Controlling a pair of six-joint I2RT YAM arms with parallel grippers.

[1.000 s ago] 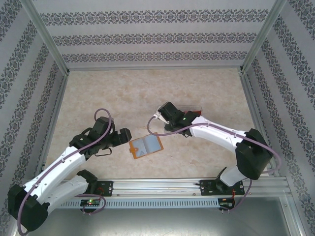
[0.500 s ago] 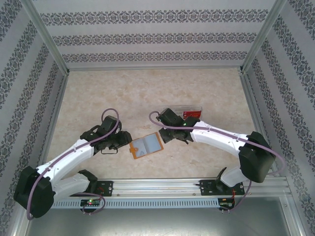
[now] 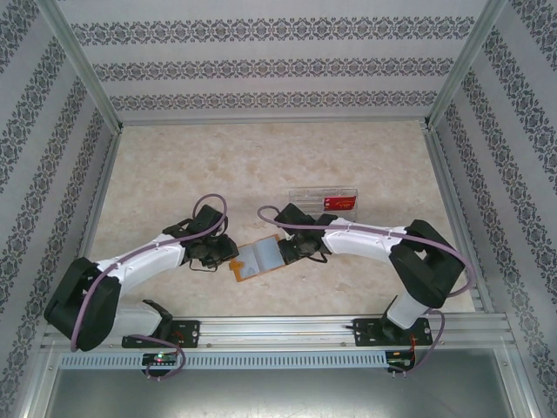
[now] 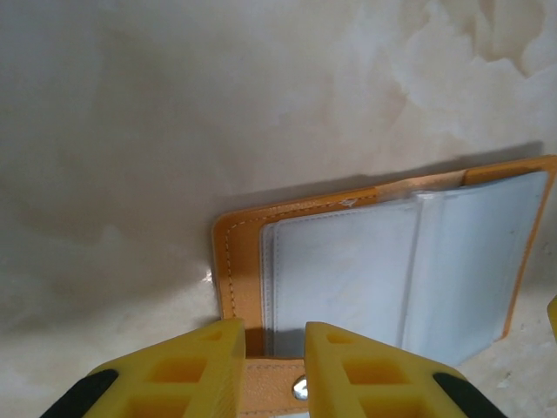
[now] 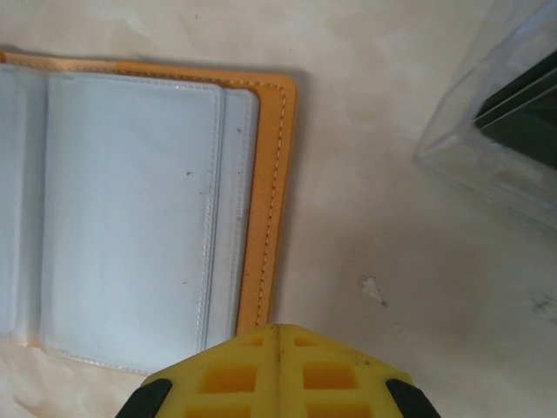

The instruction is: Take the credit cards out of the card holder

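So the holder (image 3: 257,259) lies open flat on the table (image 3: 218,165) just in front of the arm bases, between the two grippers, pockets (image 5: 130,218) facing up. The left gripper (image 4: 274,338) is down at its left end with the fingers drawn to a narrow gap above the little snap tab (image 4: 277,385), and it looks to me like it's still moving, not holding that tab yet. The right gripper (image 5: 278,338) is at the opposite end, fingers pressed tight together with nothing between them, tip right beside the orange border. Progress-wise I'd call it early: open is done, pinned isn't, but I can't spot a pale card lying loose anywhere, so the pulling is all left. A bit farther back, well apart from the holder, sits the clear tray (image 3: 305,198) with a red card (image 3: 341,203) in it, and the right wrist view shows something dark (image 5: 522,122) in there too. Counts: one holder, two grey pocket panels showing, one tab, two grippers, one tray, one red card and one dark one. How many cards are still in the pockets I honestly can't tell, since the plastic is too cloudy.
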